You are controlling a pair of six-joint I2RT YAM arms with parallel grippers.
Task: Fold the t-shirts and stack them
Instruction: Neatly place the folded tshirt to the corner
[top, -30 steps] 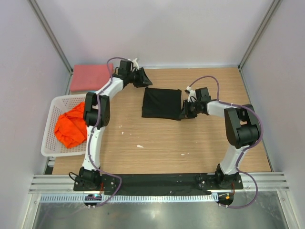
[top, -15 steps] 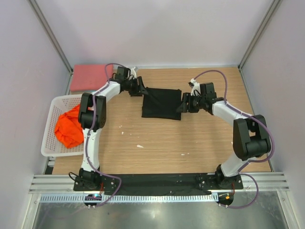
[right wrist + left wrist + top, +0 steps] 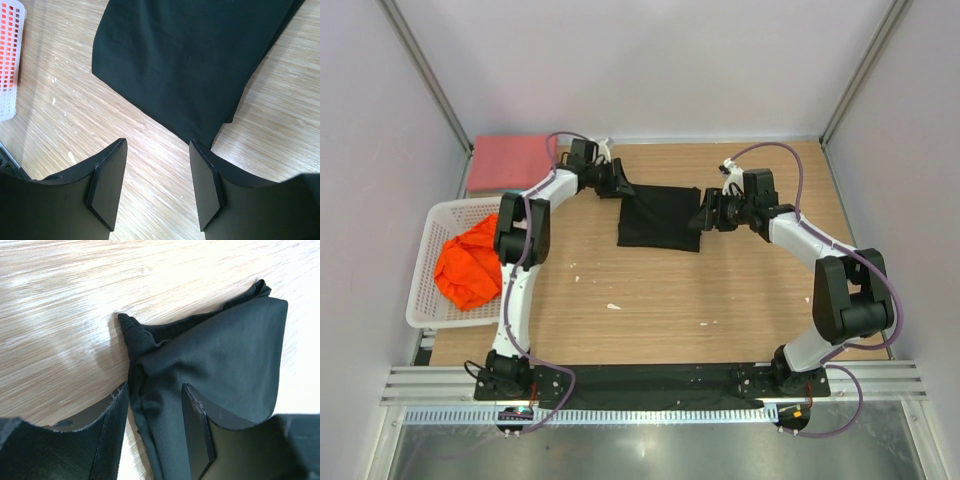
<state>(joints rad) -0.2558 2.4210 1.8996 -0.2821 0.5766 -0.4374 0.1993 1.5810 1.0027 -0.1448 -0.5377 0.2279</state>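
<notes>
A folded black t-shirt (image 3: 660, 216) lies flat mid-table. My left gripper (image 3: 618, 186) is at its far left corner, open, and a rumpled fold of the black t-shirt (image 3: 220, 355) lies loose between the fingers (image 3: 196, 426) in the left wrist view. My right gripper (image 3: 704, 215) is at the shirt's right edge, open. In the right wrist view there is only bare wood between the right gripper's (image 3: 157, 175) jaws, with the black t-shirt (image 3: 185, 60) just ahead. A pinkish-red t-shirt (image 3: 510, 162) lies folded at the back left. A bright orange t-shirt (image 3: 468, 268) sits crumpled in the basket.
A white mesh basket (image 3: 428, 300) stands at the table's left edge, and its corner (image 3: 9, 60) shows in the right wrist view. Walls and metal posts close in the table at the back and sides. Small white flecks (image 3: 613, 306) dot the wood near the front.
My right gripper has opened and let go of the black shirt's right edge, shifting slightly towards the back. The left gripper came down to the shirt's far left corner and opened wider.
</notes>
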